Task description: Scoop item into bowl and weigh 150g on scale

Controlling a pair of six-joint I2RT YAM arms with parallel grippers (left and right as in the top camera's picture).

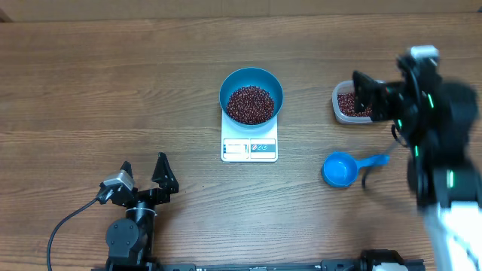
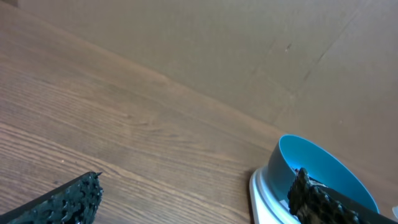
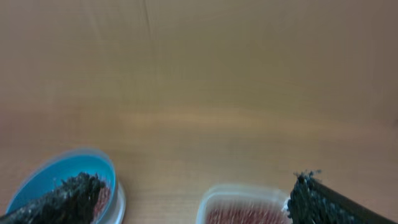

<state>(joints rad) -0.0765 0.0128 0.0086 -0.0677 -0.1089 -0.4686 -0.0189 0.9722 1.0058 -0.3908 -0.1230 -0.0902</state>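
None of the print on the scale [image 1: 249, 149] can be read: its label panel is too small to be made out, and the display is seen only as a pale window. Much of the right arm is blurred in the overhead view, and the tub [image 1: 340, 96] is partly covered by the right gripper [image 3: 198, 182]. Beans [image 1: 251, 104] are heaped in the bowl [image 1: 251, 75], which is set on the scale; more are seen in the tub, at 3 o'clock from it. The scoop [image 1: 340, 169] is lying on the table [image 1: 90, 75] at 4 o'clock from the bowl, apart from both grippers. The left gripper [image 1: 143, 162], at 7 o'clock, and the right one are spread wide, with nothing held.
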